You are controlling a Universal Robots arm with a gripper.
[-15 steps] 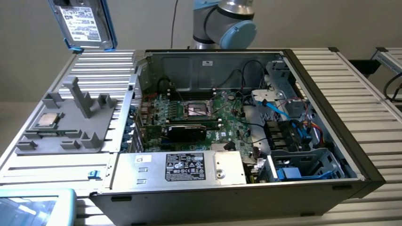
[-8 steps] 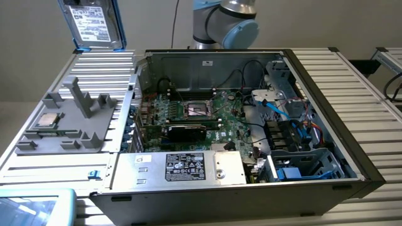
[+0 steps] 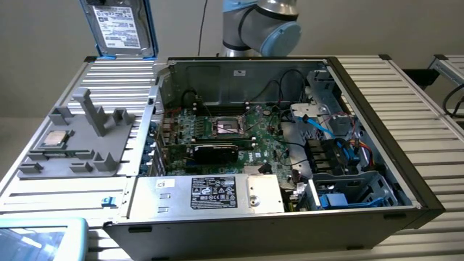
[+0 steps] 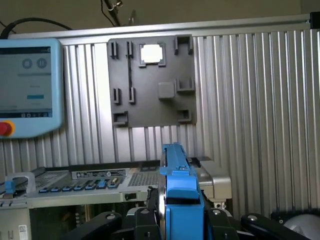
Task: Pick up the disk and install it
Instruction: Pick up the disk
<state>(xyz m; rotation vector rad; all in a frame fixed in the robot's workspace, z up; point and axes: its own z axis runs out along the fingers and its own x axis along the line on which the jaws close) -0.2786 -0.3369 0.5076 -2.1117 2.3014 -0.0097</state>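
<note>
One disk (image 3: pixel 119 27): flat silver-grey metal hard drive, white label, blue rails, upright in the air near the ribbed metal table's (image 3: pixel 406 92) far edge, at the exterior view's left.
Grip: black gripper (image 4: pixel 181 220) clamped across its blue rail.
Carry: judged best held upright, clear of the open black computer case (image 3: pixel 254 239).

pincer (image 4: pixel 180 217) clamped on edge-on disk (image 4: pixel 177 175), grey holder (image 4: pixel 150 105) bearing a chip (image 4: pixel 152 54), pendant screen (image 4: pixel 27 80) nearby

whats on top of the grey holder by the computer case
A square silver chip sits on the grey holder, at its end toward the exterior view's left. What's beneath the chip is covered.
</note>
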